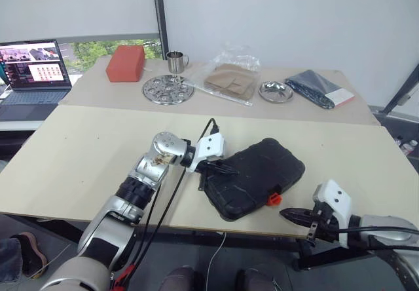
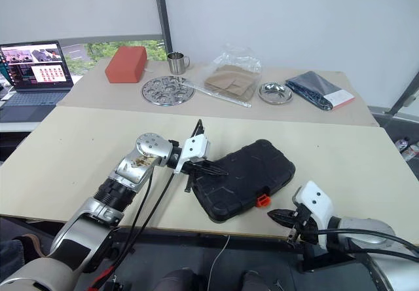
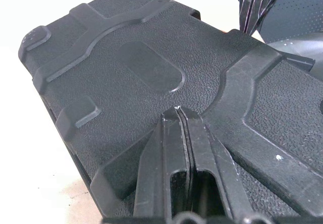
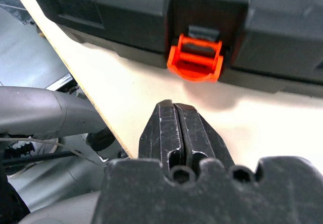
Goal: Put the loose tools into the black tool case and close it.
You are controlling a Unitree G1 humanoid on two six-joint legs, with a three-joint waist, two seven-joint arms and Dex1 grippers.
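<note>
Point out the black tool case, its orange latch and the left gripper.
black tool case [image 1: 258, 173]: left eye view, middle of the textured lid.
orange latch [image 4: 195, 58]: right wrist view, middle of the latch.
left gripper [image 3: 180, 114]: left wrist view, between the fingertips.

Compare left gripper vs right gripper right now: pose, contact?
The left gripper lies over the black tool case, its fingers on the textured lid; the right gripper reaches in over the table edge, touching nothing. The left gripper points across the lid; the right gripper aims at the orange latch. Both are shut and empty.
</note>
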